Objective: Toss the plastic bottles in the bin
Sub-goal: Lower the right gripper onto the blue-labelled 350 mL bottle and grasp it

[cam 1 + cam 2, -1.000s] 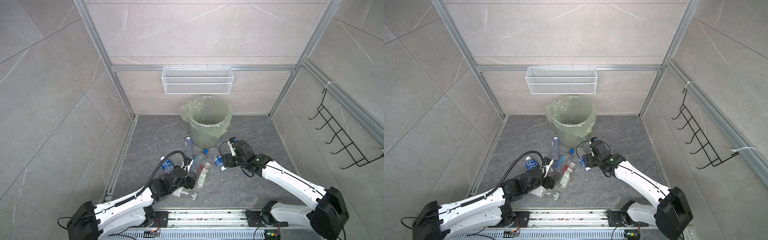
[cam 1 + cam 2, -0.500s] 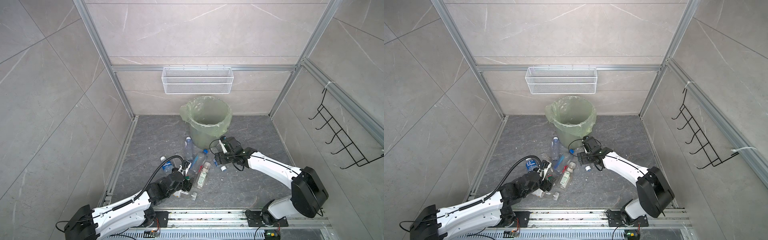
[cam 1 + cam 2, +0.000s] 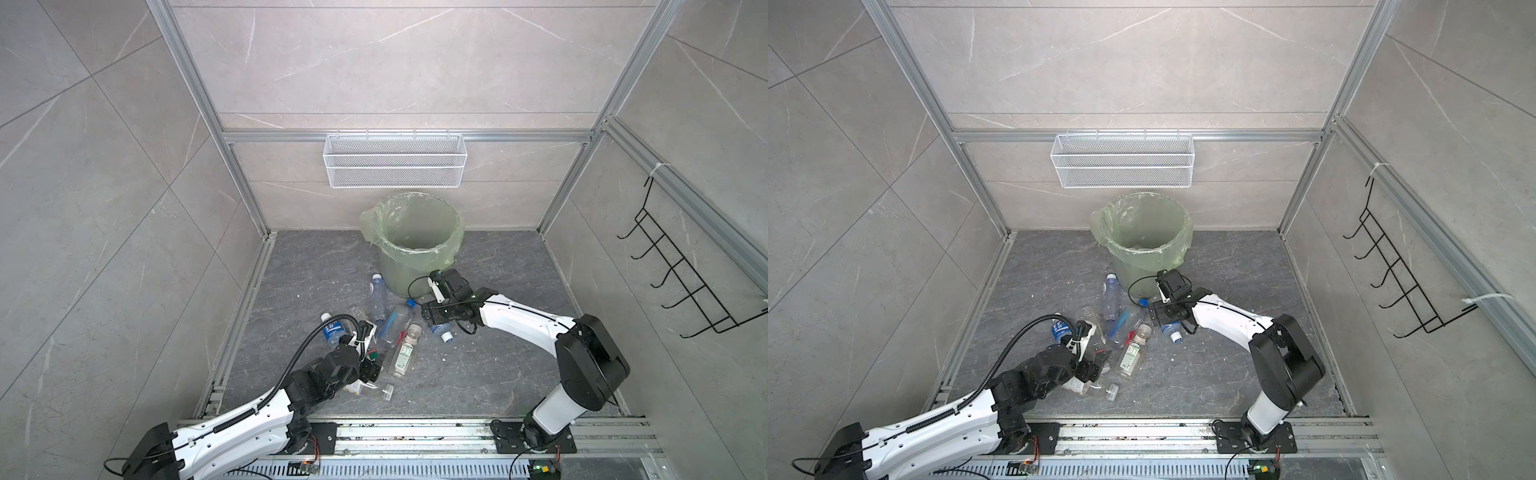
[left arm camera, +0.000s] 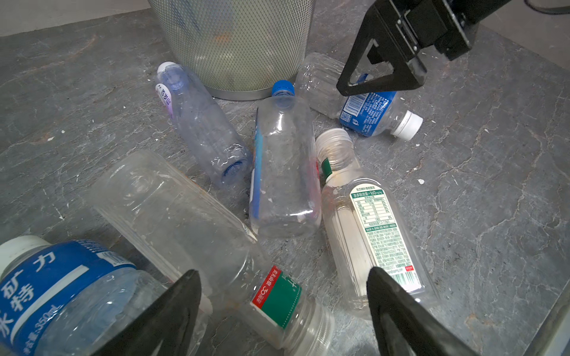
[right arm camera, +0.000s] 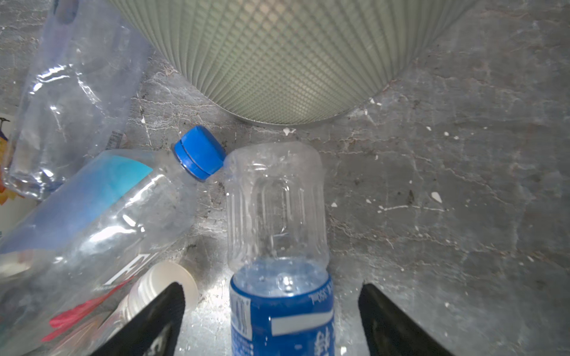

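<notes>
The bin (image 3: 397, 270) (image 3: 1133, 272) stands at the back, lined with a green bag. Several plastic bottles lie on the floor in front of it. In the left wrist view my left gripper (image 4: 282, 277) (image 3: 372, 368) is open, its jaws on either side of the neck of a clear bottle with a green and red label (image 4: 277, 296). My right gripper (image 5: 271, 289) (image 3: 432, 320) is open astride a blue-labelled bottle (image 5: 282, 311) (image 4: 367, 112), with a gap on each side. Between them lie a blue-capped bottle (image 4: 283, 166) and a green-labelled one (image 4: 370, 231).
A white wire mesh basket (image 3: 395, 166) hangs on the back wall above the bin. A black hook rack (image 3: 685, 291) is fixed to the right wall. An aluminium rail (image 3: 415, 432) runs along the front edge. A small clear cap (image 3: 388, 390) lies near the left gripper.
The right gripper has moved left and down over the blue-labelled bottle, and its elbow has swung in to the left. The left gripper has drawn back slightly toward the front.
</notes>
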Robot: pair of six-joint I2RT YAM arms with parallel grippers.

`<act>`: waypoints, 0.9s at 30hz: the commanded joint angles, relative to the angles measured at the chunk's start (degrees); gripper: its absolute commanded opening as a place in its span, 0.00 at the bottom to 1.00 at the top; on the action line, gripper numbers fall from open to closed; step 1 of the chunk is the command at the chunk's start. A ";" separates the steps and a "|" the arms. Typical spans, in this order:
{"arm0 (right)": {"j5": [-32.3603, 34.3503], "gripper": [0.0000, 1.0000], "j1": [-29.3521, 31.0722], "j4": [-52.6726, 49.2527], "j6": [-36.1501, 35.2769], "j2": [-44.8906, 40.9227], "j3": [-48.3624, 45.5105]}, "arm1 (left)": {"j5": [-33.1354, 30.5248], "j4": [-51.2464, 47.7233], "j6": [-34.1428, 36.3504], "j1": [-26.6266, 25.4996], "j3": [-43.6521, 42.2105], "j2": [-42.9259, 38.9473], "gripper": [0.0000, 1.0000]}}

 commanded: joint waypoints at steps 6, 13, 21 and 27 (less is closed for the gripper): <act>0.20 0.88 0.15 -1.58 -1.61 4.91 4.04 | 3.64 1.72 -0.76 4.06 -1.00 -3.78 0.86; 0.59 0.82 0.14 -2.16 -1.76 7.30 4.89 | 5.21 1.93 -1.33 5.71 -1.28 -4.20 0.86; 0.95 0.76 0.09 -2.88 -1.69 8.89 4.68 | 5.53 2.00 -1.57 6.32 -1.33 -4.16 0.86; 1.97 0.72 0.13 -3.92 -1.68 9.85 4.61 | 5.65 1.79 -1.90 6.75 -1.37 -4.47 0.86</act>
